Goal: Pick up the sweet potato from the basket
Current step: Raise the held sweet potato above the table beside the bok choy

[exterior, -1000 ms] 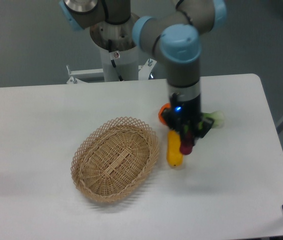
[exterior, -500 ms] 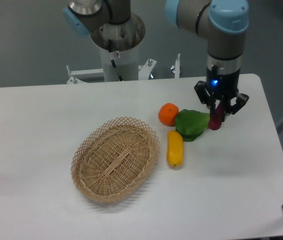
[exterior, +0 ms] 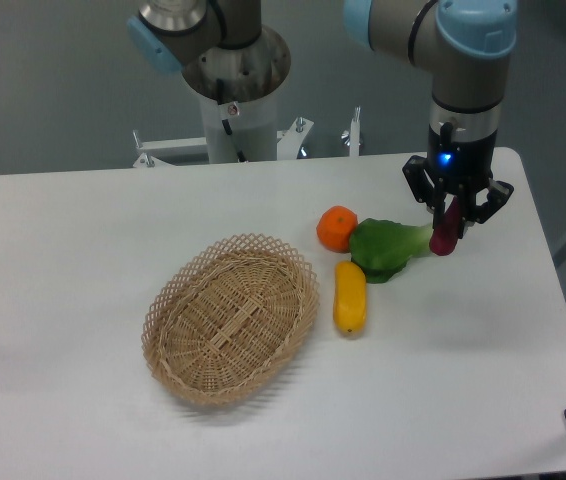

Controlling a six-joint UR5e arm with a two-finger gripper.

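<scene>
Change: the arm has swung from just right of the basket (exterior: 231, 318) to the far right of the worktop (exterior: 83, 230), taking the sweet potato (exterior: 445, 232) with it; in the last half second it has shifted only a little further right.
Meaning: I judge the pick done; the basket holds nothing.
Hand: the hand (exterior: 455, 212) is clamped on the sweet potato, fingers closed against its upper part.
Sweet potato: hanging nearly upright, lifted off the worktop, just right of the green leafy vegetable (exterior: 387, 247).
Neighbours: orange fruit (exterior: 337, 227) and yellow vegetable (exterior: 350, 297) lie between basket and hand, untouched.
</scene>
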